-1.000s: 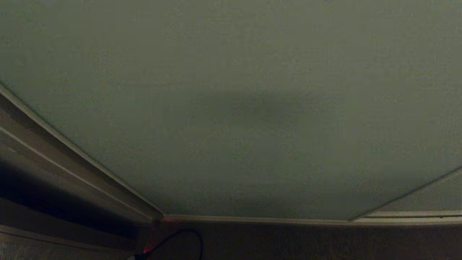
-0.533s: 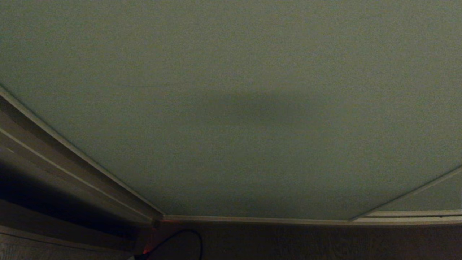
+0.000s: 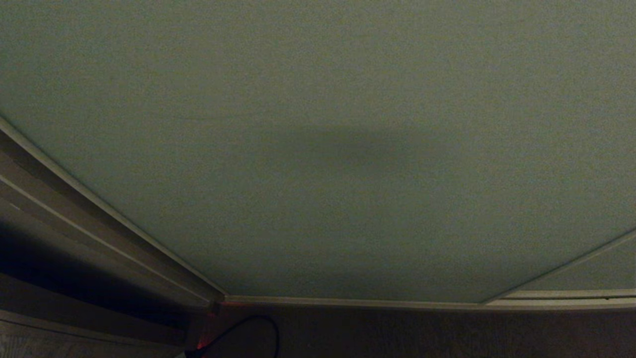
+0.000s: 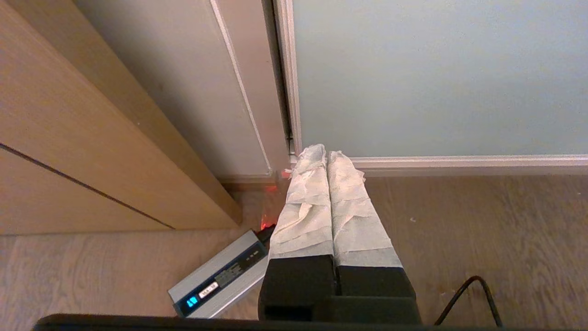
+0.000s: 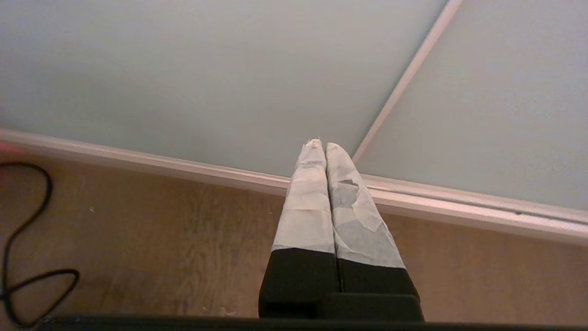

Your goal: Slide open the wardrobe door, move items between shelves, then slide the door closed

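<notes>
The sliding wardrobe door fills nearly the whole head view, a flat pale grey-green panel drawn fully across the opening, with a soft shadow near its middle. Its slim pale frame runs along the foot of the panel at 6 o'clock, and a second panel overlaps it at 4 o'clock. No cushions or shelves show in any view.

At 8 o'clock in the head view stands the brown wood side panel, beside the door's left edge. On the wood floor below that corner lies a grey power brick with a small lit display, a red glow at its plug end. A black cable loops over the floor at 6 o'clock of the door.

The left gripper hangs low, its paper-wrapped fingers pressed together and empty, tips toward the door's bottom left corner. The right gripper also hangs low with fingers together, holding nothing, tips toward the seam between the two panels.
</notes>
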Available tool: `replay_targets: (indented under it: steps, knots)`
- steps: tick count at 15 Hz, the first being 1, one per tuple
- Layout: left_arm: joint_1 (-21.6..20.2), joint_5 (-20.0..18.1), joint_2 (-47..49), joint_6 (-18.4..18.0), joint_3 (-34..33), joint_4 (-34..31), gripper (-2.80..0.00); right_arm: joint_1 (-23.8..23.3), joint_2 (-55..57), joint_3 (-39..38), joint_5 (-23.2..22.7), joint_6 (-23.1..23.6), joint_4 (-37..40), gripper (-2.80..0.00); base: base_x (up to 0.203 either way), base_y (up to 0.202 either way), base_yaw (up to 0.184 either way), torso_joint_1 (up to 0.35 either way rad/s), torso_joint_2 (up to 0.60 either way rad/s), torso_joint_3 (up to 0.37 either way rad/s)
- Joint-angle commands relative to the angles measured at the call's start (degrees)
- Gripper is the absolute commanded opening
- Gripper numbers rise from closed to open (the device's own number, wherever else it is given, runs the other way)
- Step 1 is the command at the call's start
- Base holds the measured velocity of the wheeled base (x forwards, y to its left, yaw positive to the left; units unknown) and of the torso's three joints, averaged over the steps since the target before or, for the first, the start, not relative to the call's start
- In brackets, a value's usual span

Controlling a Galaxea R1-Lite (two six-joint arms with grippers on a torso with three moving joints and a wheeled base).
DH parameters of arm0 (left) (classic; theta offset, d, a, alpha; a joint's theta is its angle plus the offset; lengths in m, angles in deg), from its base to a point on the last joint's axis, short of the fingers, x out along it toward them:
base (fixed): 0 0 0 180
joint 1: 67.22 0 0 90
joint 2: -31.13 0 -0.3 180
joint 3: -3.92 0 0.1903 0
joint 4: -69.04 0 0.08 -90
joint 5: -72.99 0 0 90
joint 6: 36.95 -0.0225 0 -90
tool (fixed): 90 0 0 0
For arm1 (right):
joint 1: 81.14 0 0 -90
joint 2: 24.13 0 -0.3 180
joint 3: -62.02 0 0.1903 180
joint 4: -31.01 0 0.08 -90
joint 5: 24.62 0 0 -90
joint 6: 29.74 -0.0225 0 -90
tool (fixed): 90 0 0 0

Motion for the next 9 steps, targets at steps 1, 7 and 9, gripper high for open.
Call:
replay_targets:
  steps: [1, 7, 9]
  knots:
    - [0.00, 0.02, -0.06, -0.04, 0.00, -0.03, -2.80, 0.00, 0.14, -0.37, 0.07, -0.80, 0.10, -2.80, 0.000, 0.000, 0.000, 0.000, 0.00, 0.000]
    - [0.00, 0.02, -0.06, -0.04, 0.00, -0.03, -2.80, 0.00, 0.11, -0.36, 0.18, -1.60, -0.04, -2.80, 0.000, 0.000, 0.000, 0.000, 0.00, 0.000]
    - [0.00, 0.02, -0.06, -0.04, 0.00, -0.03, -2.80, 0.00, 0.11, -0.37, 0.18, -1.98, -0.11, -2.80, 0.000, 0.000, 0.000, 0.000, 0.00, 0.000]
